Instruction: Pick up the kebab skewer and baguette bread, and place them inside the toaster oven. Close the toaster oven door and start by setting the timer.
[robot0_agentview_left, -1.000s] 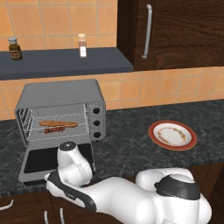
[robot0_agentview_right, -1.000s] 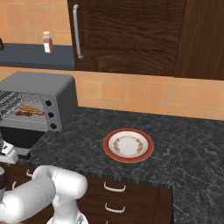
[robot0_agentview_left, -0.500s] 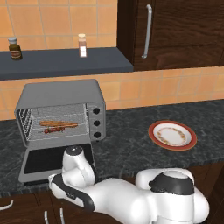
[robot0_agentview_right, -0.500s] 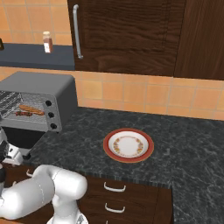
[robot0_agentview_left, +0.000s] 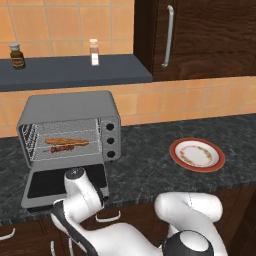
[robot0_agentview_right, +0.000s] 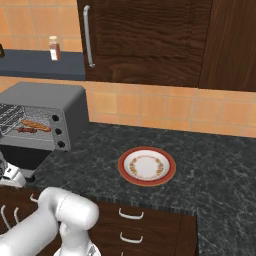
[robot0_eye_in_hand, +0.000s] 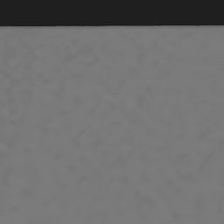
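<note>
Over the last second little has shifted: the white arm (robot0_agentview_left: 82, 197) has only nudged sideways and back at the front edge of the toaster oven door (robot0_agentview_left: 45, 184), which still lies folded down and open. You are therefore probably lining up to lift that door shut, with the loading apparently done. One toaster oven (robot0_agentview_left: 70, 107) stands at the left end of the counter (robot0_agentview_left: 145, 170). On its wire rack lie one baguette bread (robot0_agentview_left: 67, 141) and, just in front of it, one kebab skewer (robot0_agentview_left: 62, 148). Three black knobs (robot0_agentview_left: 110, 140) run down its right front; the timer is judged untouched. The gripper (robot0_agentview_right: 7, 172) sits low by the door's edge, its jaws spread fully wide; whether they touch the door cannot be told. One empty plate (robot0_agentview_left: 196, 154) rests toward the counter's right, near the front edge. On the shelf (robot0_agentview_left: 115, 75) above stand two containers: one dark jar (robot0_agentview_left: 17, 55) and one pale shaker (robot0_agentview_left: 93, 52).
</note>
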